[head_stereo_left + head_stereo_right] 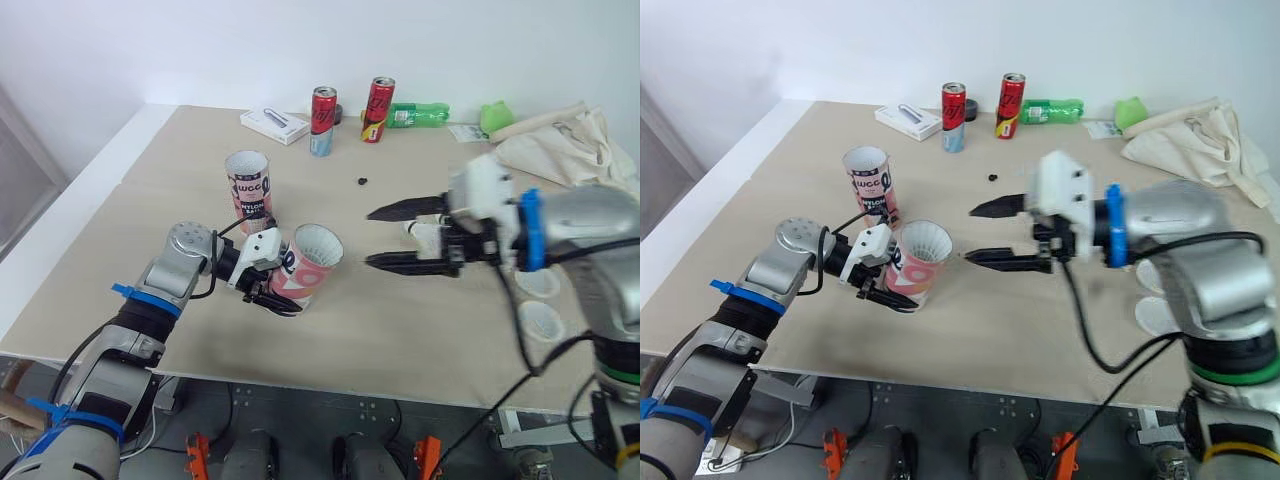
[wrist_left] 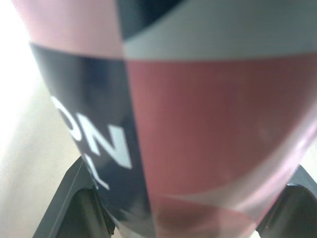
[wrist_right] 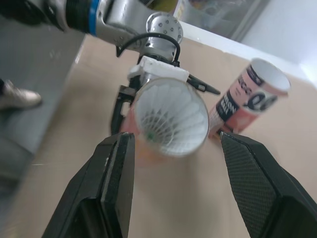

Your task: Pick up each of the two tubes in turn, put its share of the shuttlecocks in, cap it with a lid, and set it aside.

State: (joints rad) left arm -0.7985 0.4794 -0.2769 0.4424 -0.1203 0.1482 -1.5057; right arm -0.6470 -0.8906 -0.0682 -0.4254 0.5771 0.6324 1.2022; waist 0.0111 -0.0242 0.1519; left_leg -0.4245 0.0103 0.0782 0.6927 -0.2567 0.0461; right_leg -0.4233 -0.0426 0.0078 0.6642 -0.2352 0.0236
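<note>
Your left jaws are clenched mid-body on the tilted tube point(image 1: 305, 275) near the tabletop's point(image 1: 400, 330) front edge, a shuttlecock point(image 3: 171, 119) showing in its mouth. I judge it light, thin-walled and crushable, so squeeze gently. At 3 o'clock your right jaws hang spread and empty; at 11 o'clock the 2nd tube point(image 1: 249, 190) stands upright.

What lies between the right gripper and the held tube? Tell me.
Bare table, in the left eye view; right gripper open, tube in the left gripper.
</note>
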